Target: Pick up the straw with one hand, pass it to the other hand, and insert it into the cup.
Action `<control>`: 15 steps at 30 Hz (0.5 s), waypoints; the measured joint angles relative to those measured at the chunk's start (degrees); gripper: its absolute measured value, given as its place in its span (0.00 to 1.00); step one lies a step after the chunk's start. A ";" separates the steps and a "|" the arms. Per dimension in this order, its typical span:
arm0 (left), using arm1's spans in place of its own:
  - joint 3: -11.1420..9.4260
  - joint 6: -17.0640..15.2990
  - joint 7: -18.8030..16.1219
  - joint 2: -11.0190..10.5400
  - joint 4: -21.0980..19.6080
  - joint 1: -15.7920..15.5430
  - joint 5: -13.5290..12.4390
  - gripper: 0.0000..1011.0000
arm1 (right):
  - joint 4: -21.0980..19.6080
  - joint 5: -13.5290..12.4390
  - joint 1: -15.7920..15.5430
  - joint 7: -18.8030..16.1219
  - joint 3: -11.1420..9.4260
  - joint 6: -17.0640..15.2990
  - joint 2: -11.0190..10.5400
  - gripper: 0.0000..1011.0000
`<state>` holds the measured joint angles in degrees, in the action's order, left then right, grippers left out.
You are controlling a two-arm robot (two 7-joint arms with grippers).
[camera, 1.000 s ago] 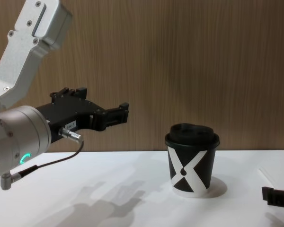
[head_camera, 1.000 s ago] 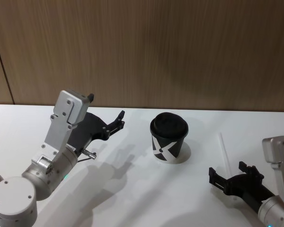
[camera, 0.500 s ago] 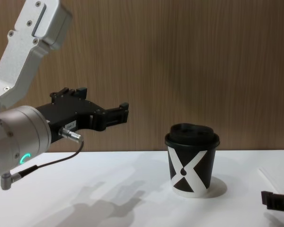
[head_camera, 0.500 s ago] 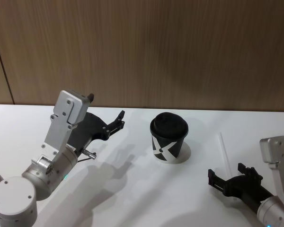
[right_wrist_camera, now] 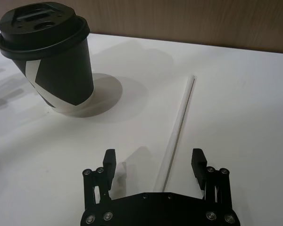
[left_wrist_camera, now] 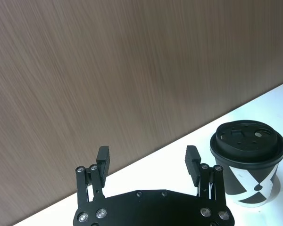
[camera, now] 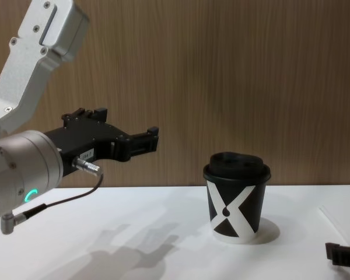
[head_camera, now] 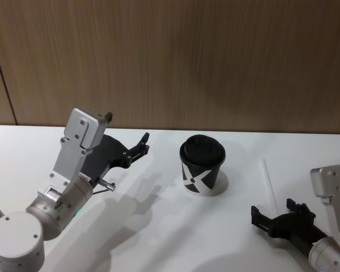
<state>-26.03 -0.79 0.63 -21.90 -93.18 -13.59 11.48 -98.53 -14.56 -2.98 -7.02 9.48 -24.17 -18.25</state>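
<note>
The white straw (head_camera: 267, 180) lies flat on the table, to the right of the cup. The black cup (head_camera: 202, 164), with a white X mark and a domed lid, stands upright at mid table. My right gripper (head_camera: 273, 210) hovers low at the straw's near end. In the right wrist view it (right_wrist_camera: 153, 159) is open, and the straw (right_wrist_camera: 179, 126) runs between its spread fingers towards the back wall. My left gripper (head_camera: 143, 143) is raised to the left of the cup. It (left_wrist_camera: 147, 157) is open and holds nothing.
A wood-panelled wall closes off the back of the white table (head_camera: 158, 226). The left arm's silver wrist (camera: 23, 169), with its green ring and thin cable, looms large at the left of the chest view. The cup stands between the two arms.
My right gripper has sunk a little lower and drawn slightly back over the straw's near end. The left arm, the cup and the straw have stayed put.
</note>
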 joint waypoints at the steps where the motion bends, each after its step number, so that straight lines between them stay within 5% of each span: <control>1: 0.00 0.00 0.00 0.00 0.00 0.00 0.00 0.99 | 0.04 0.01 0.01 -0.02 -0.04 -0.01 0.03 0.99; 15: 0.00 0.00 0.00 0.00 0.00 0.00 0.00 0.99 | 0.77 -0.12 0.10 -0.37 -1.04 -0.61 0.87 0.99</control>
<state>-26.02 -0.79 0.63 -21.90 -93.18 -13.59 11.48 -97.76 -14.67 -2.89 -7.39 8.44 -24.78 -17.38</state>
